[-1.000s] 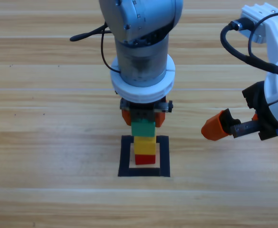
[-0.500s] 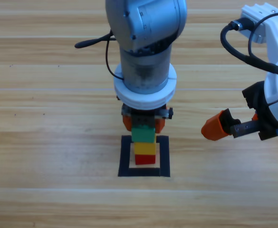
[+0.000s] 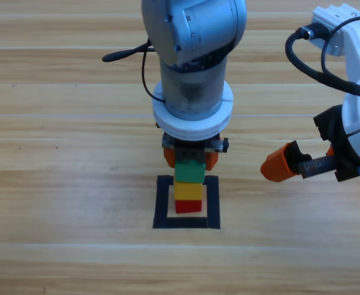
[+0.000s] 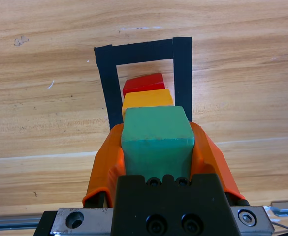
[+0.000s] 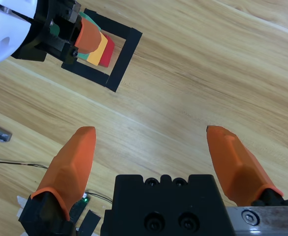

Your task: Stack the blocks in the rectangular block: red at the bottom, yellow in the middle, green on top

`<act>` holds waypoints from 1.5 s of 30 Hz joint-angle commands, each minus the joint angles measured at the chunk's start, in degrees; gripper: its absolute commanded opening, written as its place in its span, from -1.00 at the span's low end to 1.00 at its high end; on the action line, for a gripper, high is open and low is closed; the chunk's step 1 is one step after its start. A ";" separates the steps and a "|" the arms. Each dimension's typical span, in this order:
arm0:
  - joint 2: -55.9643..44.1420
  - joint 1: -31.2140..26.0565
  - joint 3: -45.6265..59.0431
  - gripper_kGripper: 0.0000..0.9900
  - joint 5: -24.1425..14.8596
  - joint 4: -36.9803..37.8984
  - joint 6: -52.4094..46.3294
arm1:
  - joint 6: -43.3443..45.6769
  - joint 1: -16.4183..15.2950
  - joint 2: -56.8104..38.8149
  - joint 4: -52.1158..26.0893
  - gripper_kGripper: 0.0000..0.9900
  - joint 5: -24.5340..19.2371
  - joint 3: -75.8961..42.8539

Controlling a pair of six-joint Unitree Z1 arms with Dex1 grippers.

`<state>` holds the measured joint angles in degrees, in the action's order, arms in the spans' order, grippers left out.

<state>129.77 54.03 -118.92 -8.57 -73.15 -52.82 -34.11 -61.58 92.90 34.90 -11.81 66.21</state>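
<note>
Green cube (image 4: pixel 156 135), matte and square-edged, clamped between left gripper (image 4: pixel 156 152) jaws, seemingly seated on yellow cube (image 4: pixel 147 98) over glossy red cube (image 4: pixel 144 82) inside black tape rectangle (image 4: pixel 182 73). Right gripper (image 5: pixel 156 152) spread wide apart, empty, over bare wood table (image 3: pixel 56 172).

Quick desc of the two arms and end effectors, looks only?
Left arm: glossy grey cylindrical housing, thin black cable looping off its side. Left end effector: two orange tapered jaws on a black body with hex screws and a metal crossbar. Right arm: white housing, thick black cables. Right end effector: same orange jaws, black body.
</note>
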 commanded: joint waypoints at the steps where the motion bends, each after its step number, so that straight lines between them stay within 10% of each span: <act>1: 3.21 0.99 0.09 -0.93 -0.04 -0.32 0.34 | 0.71 1.56 2.72 -0.27 1.00 -0.32 -0.21; 14: 3.30 0.72 0.80 -0.84 -0.13 -0.32 0.78 | 1.76 1.56 2.81 -0.27 1.00 -0.23 -0.12; 19: 2.51 0.72 0.53 0.55 -0.04 -0.24 0.78 | 2.29 1.56 2.11 -0.27 1.00 0.47 -0.47; 23: 2.07 0.72 0.88 0.97 -0.22 -0.24 0.87 | 2.29 1.56 1.93 -0.27 1.00 0.56 -0.38; 32: -0.92 0.81 -0.61 1.00 -2.41 -0.41 -1.15 | 2.47 1.56 0.88 -0.27 1.00 0.56 -0.56; 38: -15.51 6.88 4.14 1.00 -12.35 -0.15 -7.65 | 3.43 1.56 0.08 -0.36 1.00 2.32 -0.91; 45: -38.54 15.49 35.78 1.00 -20.43 17.69 -9.76 | 4.93 1.56 0.08 -0.54 1.00 5.66 -1.44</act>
<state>103.81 63.51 -99.36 -26.92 -65.19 -63.08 -30.17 -61.58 92.85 34.91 -8.63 66.17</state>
